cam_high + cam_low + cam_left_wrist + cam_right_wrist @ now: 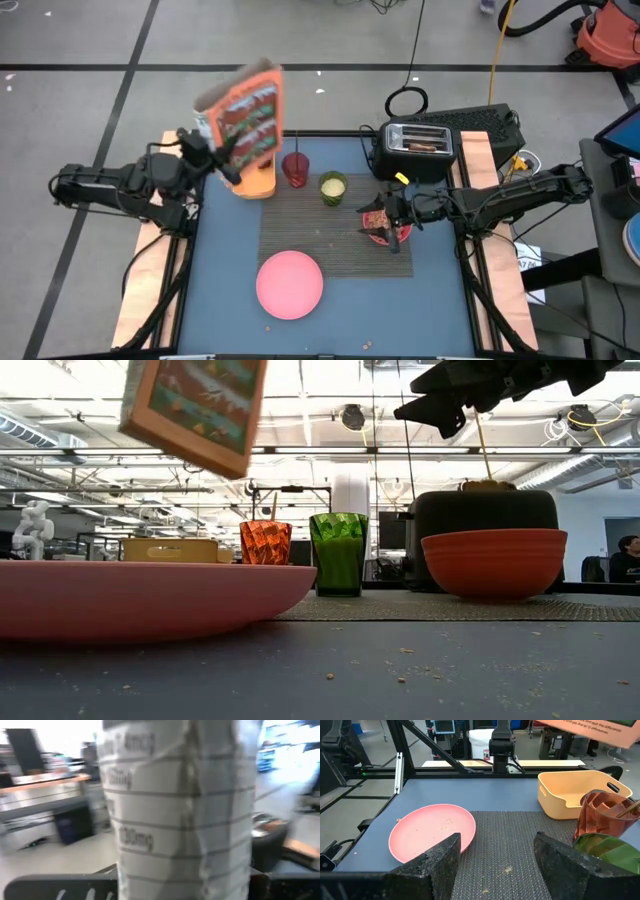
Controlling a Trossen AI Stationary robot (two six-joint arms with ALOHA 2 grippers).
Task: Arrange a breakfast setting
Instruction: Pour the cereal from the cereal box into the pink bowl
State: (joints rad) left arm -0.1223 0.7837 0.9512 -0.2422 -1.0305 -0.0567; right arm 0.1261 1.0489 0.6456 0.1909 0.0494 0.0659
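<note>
My left gripper (226,162) is shut on a cereal box (245,110), orange with a green and red picture, held up over the yellow bin (255,182) at the far left; the box also shows tilted in the low view (195,405). My right gripper (386,214) is open and empty (497,845), hovering above the pink-red bowl (493,562) on the right of the dark woven placemat (330,235). The red tumbler (296,168) and green cup (333,187) stand at the mat's far edge. The pink plate (290,284) lies at its near edge. Toast (421,146) sits in the toaster. A dark red fruit shows partly in the yellow bin. My left gripper holds the cereal box by its lower part, its narrow printed side panel (180,865) facing the wrist camera. The fingers come about level from the table's left. The box is lifted clear of the bin and table and leans over toward the table's right.
A black toaster (415,150) stands at the far right, behind the bowl. The blue table top (220,300) lies bare to the left of and in front of the plate. Crumbs lie on the mat and the near table top.
</note>
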